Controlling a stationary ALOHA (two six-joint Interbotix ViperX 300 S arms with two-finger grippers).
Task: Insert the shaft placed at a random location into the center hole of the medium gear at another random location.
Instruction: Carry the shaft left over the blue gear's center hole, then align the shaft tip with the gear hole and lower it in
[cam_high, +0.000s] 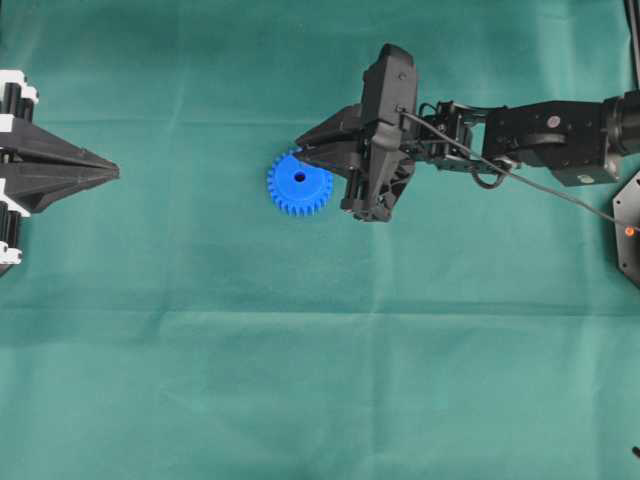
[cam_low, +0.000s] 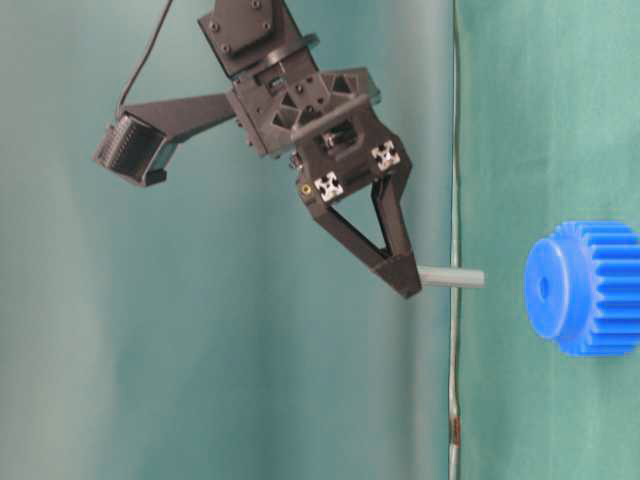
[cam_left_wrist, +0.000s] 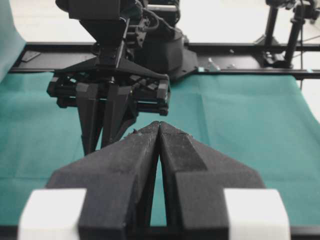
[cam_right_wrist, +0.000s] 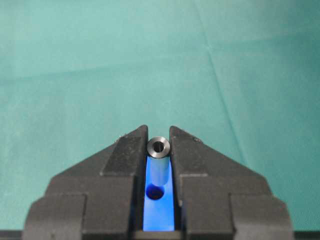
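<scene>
A: Right wrist view: the right tool (cam_right_wrist: 159, 145) is pinching the shaft (cam_right_wrist: 159, 148), with the blue gear (cam_right_wrist: 158, 210) and its hole (cam_right_wrist: 155, 192) right behind it.

B: Yep, the gear lies on the green worktop (cam_high: 200, 380). The left tool (cam_left_wrist: 159, 131) looks pressed together, I think.
</scene>
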